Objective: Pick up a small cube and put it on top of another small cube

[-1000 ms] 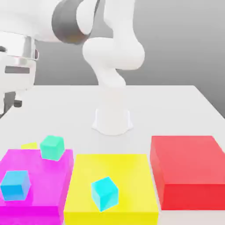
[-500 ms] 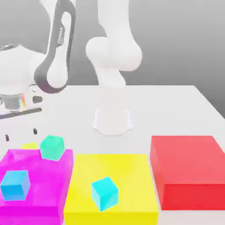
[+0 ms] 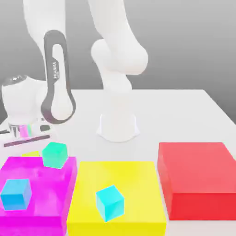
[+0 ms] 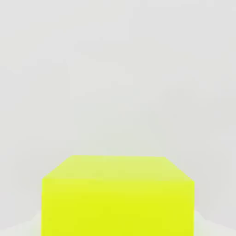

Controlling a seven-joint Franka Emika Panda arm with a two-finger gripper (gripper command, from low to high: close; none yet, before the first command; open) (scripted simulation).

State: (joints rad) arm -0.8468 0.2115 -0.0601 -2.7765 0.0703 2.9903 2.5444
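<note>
A small yellow cube (image 3: 30, 153) lies on the white table just behind the magenta block, and only a sliver of it shows in the exterior view. My gripper (image 3: 29, 148) has come down right over it, its tips hidden behind the block, and it is shut on that cube. Seen from the hand, the yellow cube (image 4: 117, 196) looms very close with bare table behind it. A green cube (image 3: 55, 154) sits tilted at the magenta block's back edge, just beside the gripper. A blue cube (image 3: 15, 194) rests on the magenta block, and a cyan cube (image 3: 109, 203) on the yellow block.
Three big flat blocks line the front: magenta (image 3: 44, 184) at the exterior view's left, yellow (image 3: 133, 184) in the middle, red (image 3: 196, 177) at the right. The arm's white base (image 3: 118, 126) stands behind them on the white table (image 3: 184, 115).
The hand has dropped from above the table's left edge down onto the small yellow cube, and the gripper has gone from open to shut. The other cubes have not moved.
</note>
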